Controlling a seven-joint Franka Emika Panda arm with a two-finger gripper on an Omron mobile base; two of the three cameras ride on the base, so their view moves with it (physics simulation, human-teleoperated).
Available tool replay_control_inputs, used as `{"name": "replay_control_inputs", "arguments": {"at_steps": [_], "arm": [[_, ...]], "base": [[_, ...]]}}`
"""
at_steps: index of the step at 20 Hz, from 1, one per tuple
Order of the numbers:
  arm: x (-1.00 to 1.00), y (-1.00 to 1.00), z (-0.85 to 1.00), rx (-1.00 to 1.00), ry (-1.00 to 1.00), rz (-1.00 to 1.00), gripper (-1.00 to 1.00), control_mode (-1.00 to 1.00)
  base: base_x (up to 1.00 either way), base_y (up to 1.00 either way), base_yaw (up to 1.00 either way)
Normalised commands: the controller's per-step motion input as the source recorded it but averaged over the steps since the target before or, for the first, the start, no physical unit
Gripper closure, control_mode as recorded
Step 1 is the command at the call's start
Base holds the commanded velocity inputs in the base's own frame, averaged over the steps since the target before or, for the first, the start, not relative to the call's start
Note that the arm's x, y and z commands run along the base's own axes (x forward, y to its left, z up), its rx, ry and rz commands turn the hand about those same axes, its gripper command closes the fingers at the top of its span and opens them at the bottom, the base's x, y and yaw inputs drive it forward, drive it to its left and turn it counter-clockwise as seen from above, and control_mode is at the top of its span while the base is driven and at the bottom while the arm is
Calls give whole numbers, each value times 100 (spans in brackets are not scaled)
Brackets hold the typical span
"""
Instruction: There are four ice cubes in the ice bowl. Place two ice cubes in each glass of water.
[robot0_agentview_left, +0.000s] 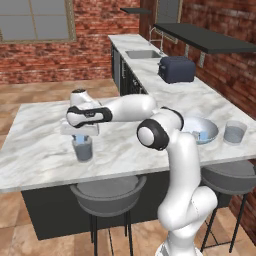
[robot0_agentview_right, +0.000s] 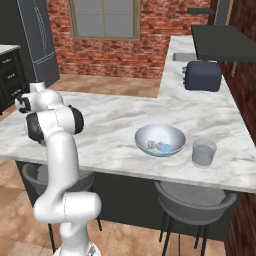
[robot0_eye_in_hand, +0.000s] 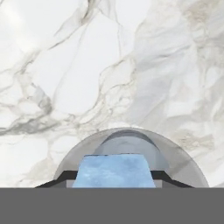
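- Arm is stretched out to the left over the marble island counter (robot0_agentview_left: 40, 150), with the gripper (robot0_agentview_left: 80, 137) pointing straight down right above one glass of water (robot0_agentview_left: 83, 149).
- Hand view looks down into that glass (robot0_eye_in_hand: 131, 153), and there's an ice cube (robot0_eye_in_hand: 114, 171) pinched between the two dark fingertips (robot0_eye_in_hand: 57, 180), just above the rim. So the jaws are closed on that cube, not empty.
- In the left base view you can just make out the pale blue cube (robot0_agentview_left: 80, 138) under the hand, above the water.
- The ice bowl (robot0_agentview_right: 160, 140) sits further right on the same counter, well apart from the gripper. A couple of cubes (robot0_agentview_right: 163, 146) are in it; can't count them for sure.
- The second glass of water (robot0_agentview_right: 204, 153) stands just beside the bowl on its right, near the counter edge.
- Dark toaster (robot0_agentview_left: 176, 69) sits on the far counter run, with the sink (robot0_agentview_left: 143, 54) beyond it.
- Grey bar stools (robot0_agentview_left: 107, 192) are tucked under the island.
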Motion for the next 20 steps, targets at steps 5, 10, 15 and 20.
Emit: {"name": "replay_control_inputs", "arguments": {"at_steps": [5,10,15,20], "arm": [[12,4,-8,0,0,-3,100,-100],[0,0,0,0,0,-7,-100,-100],[0,-6,0,0,0,-6,-100,-100],[0,-13,0,1,0,-6,-100,-100]], "base": [[0,0,0],[0,0,0],[0,0,0],[0,0,0]]}}
